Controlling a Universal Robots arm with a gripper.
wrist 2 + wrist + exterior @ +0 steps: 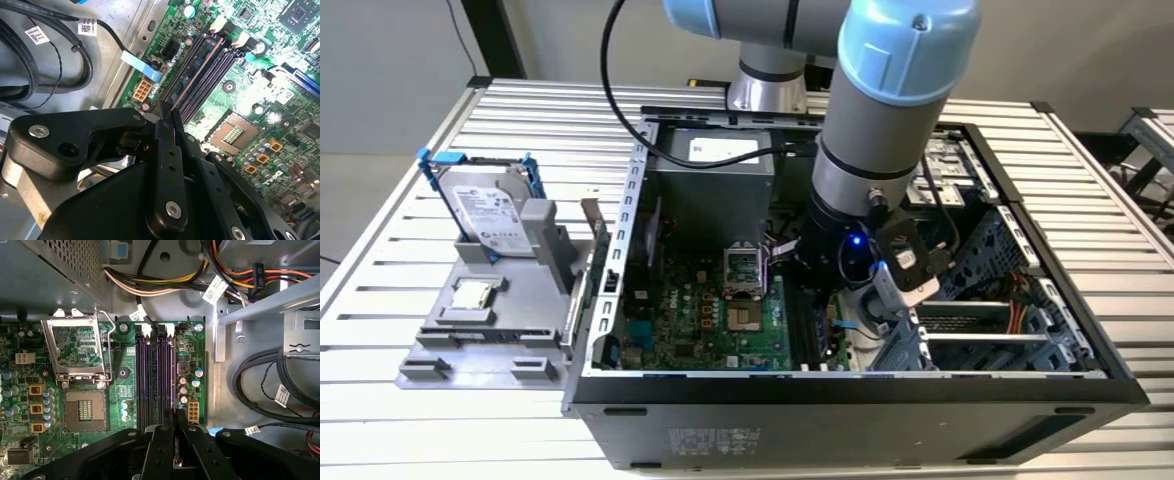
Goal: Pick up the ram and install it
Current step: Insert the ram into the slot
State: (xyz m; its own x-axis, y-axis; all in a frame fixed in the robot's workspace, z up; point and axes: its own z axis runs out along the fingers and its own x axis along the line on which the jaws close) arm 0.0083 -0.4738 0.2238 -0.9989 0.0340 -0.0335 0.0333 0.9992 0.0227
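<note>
Jaws pinch the ram edge-on (long axis along its motherboard slot), gripper directly above.

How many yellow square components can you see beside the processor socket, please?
3 yellow square components, in a row beside the processor socket in the first wrist view: one, a second, a third. Others may be hidden behind the tool.

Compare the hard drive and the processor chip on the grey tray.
The hard drive stands propped up; the processor chip lies flat. The hard drive is larger, with a blue-tabbed frame; the processor chip is small and frameless. Both sit on the grey tray.
</note>
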